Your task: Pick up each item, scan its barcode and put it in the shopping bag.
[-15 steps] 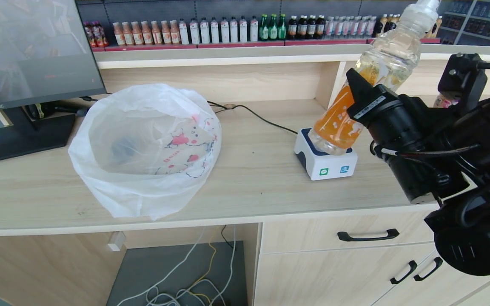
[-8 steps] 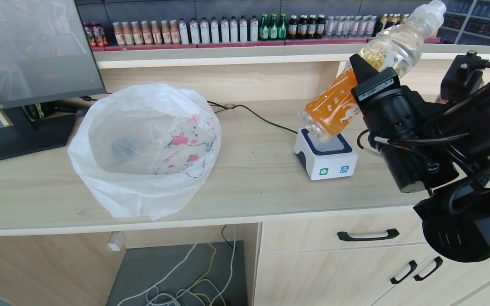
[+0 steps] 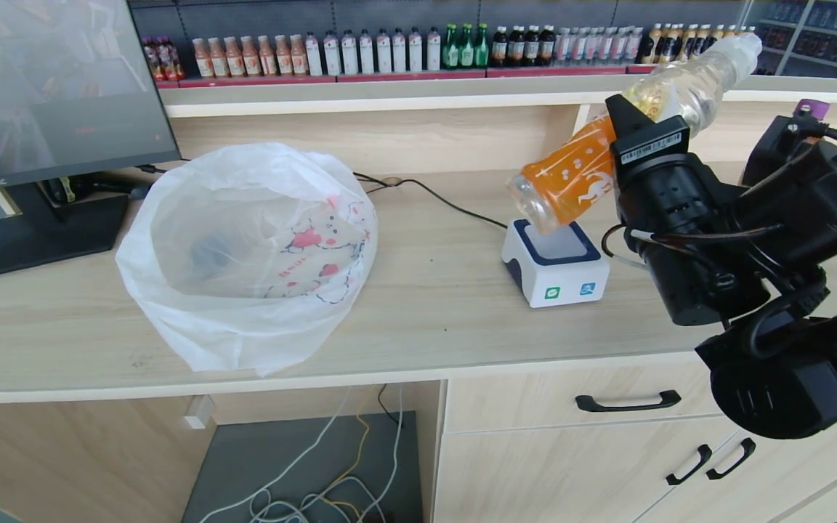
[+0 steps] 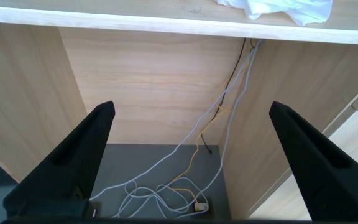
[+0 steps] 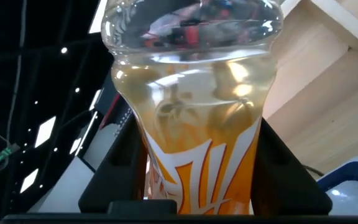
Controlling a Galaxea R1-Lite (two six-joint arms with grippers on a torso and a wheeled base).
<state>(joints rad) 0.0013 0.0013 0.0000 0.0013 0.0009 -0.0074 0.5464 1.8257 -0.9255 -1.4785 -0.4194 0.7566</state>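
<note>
My right gripper (image 3: 633, 134) is shut on a clear drink bottle (image 3: 571, 178) with an orange label, held tilted with its base pointing down-left just above the white scanner box (image 3: 555, 267) on the counter. In the right wrist view the bottle (image 5: 194, 124) stands between the dark fingers (image 5: 123, 155). A white plastic shopping bag (image 3: 251, 247) sits open on the counter to the left of the scanner, with something dark inside and a pink print on the bag itself. My left gripper (image 4: 191, 162) hangs open in front of the counter edge, facing cables on the floor.
A monitor (image 3: 48, 87) on a black stand occupies the counter's far left. A black cable (image 3: 433, 196) runs behind the scanner. Shelves of bottles (image 3: 404, 51) line the back wall. Drawers with black handles (image 3: 629, 402) sit under the counter on the right.
The right gripper has tipped the bottle further over, base swinging up and to the left. The bag and scanner have not moved.
</note>
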